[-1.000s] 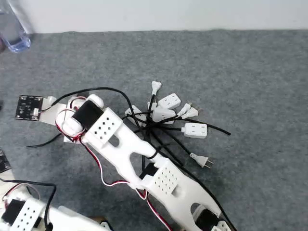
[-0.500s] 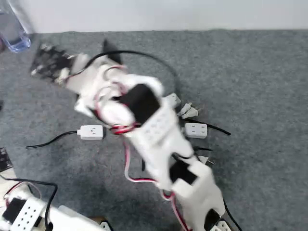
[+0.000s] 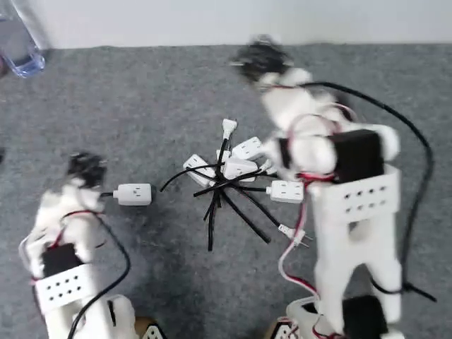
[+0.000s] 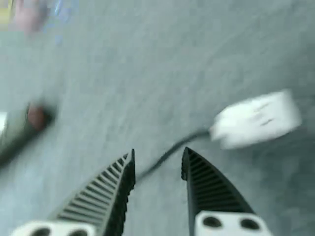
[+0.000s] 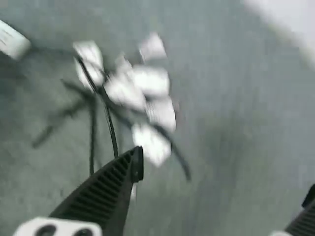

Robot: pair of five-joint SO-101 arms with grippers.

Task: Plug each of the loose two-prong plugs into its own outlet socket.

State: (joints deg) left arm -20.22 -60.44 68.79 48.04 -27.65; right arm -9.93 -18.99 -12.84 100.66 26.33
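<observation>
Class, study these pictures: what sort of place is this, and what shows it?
Probably a robotics lab bench: a grey table, a left arm and right arm with bare wiring, and a tangle of corded outlet sockets.

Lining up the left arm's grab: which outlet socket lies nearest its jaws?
The lone socket lying apart from the tangled pile, its cord running toward the left gripper; the other sockets are clustered in the pile.

Table cover (image 3: 367, 78): speckled grey. Cord bundle (image 3: 220, 189): black cords, white sockets. Lone socket (image 3: 133, 193) left of the bundle: white. Left gripper (image 4: 158, 153): black, ridged. Right arm (image 3: 357, 212): white, dotted with holes; red wiring (image 3: 284, 267).
</observation>
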